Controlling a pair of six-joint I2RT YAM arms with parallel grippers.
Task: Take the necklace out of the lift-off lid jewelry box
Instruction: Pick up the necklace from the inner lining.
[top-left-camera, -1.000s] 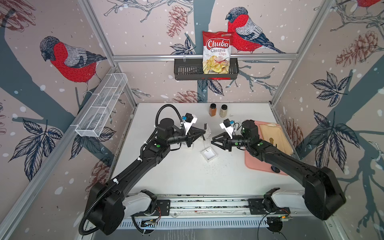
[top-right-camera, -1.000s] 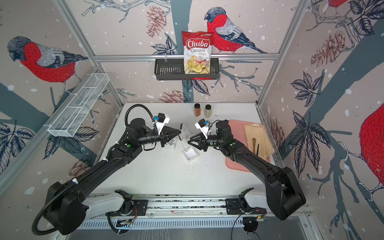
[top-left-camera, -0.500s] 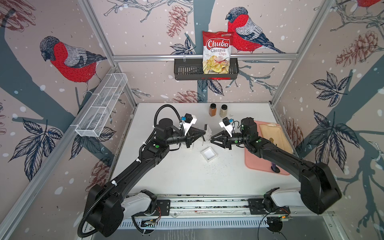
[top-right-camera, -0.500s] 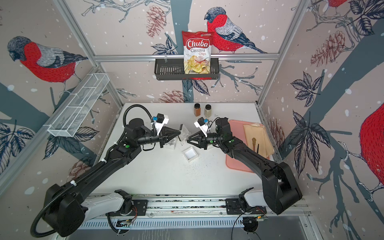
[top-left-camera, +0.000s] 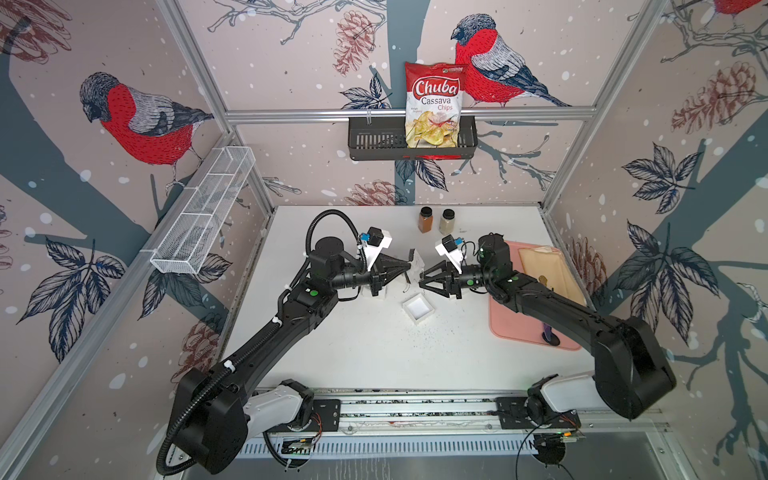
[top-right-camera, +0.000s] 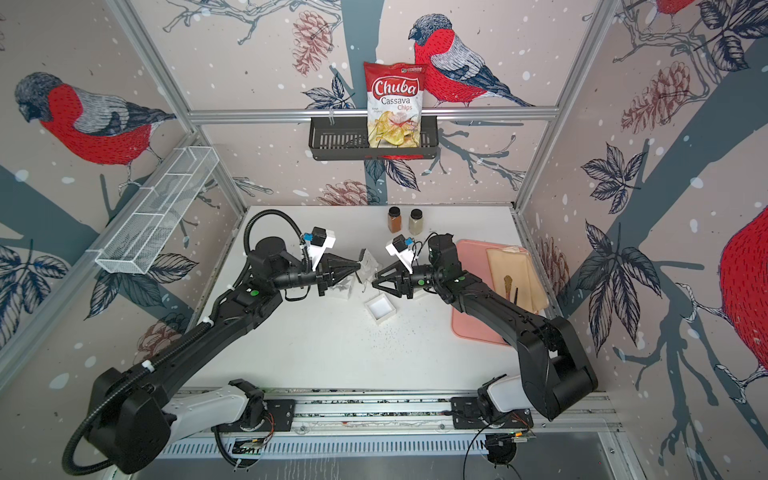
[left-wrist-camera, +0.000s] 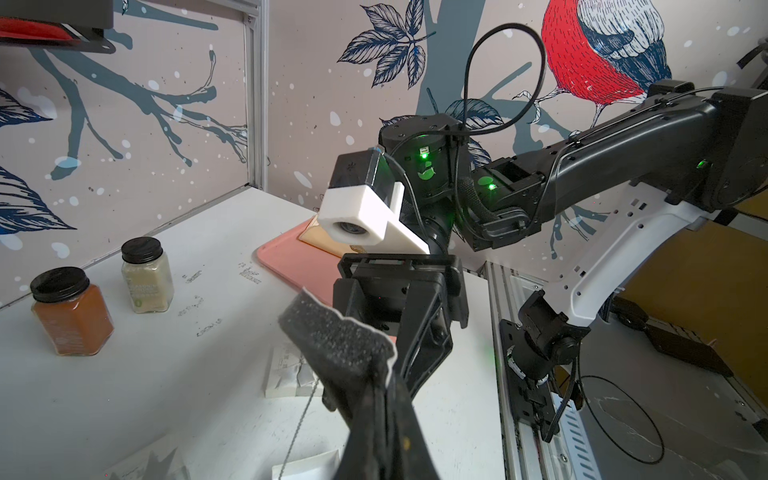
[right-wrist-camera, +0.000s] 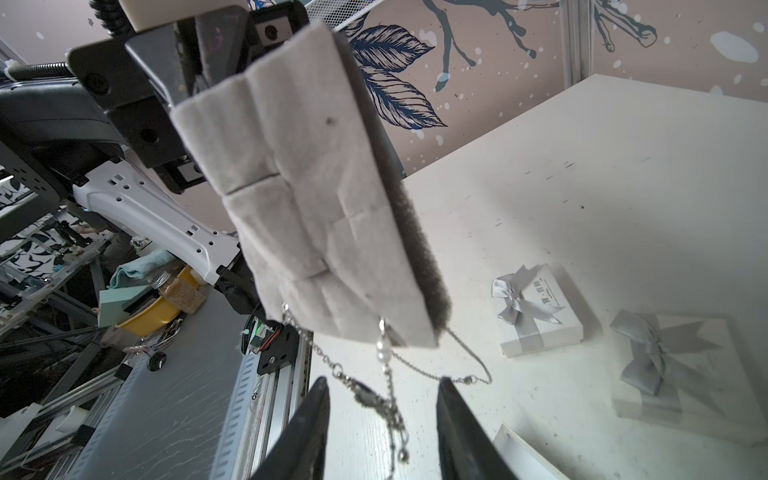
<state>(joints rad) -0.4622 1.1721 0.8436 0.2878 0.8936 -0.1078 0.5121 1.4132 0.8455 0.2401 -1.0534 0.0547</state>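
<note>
Your worktop (top-left-camera: 374, 353) carries the pink tray (top-left-camera: 515, 328) on the right arm's side, with that arm reaching in over it. Both arms meet nose to nose mid-worktop. Two white bow-topped pieces (right-wrist-camera: 536, 311) (right-wrist-camera: 685, 374) lie flat on the worktop in the right wrist view; you can't tell from here which one is the lid. The box base (top-left-camera: 418, 307) sits open and bare inside, on the worktop just in front of the gap between the two arms. Two spice jars (top-left-camera: 425, 219) (top-left-camera: 448, 220) stand upright side by side near the back wall, well apart from the box base. Your left end effector (top-left-camera: 409, 266) is clamped fully closed on one edge of the foam insert (right-wrist-camera: 311, 187), pale felt face and dark foam back, held up off the worktop and hanging tilted. Your right end effector (right-wrist-camera: 384, 382) is partly open just below the insert, jaws apart and gripping nothing. The necklace (right-wrist-camera: 388, 365) is out of the box base: it hangs from the insert's lower edge, with its thin chain, small pale bead and clasp dangling into the gap between the right fingers (right-wrist-camera: 307, 424). You can't tell whether the chain touches either finger.
</note>
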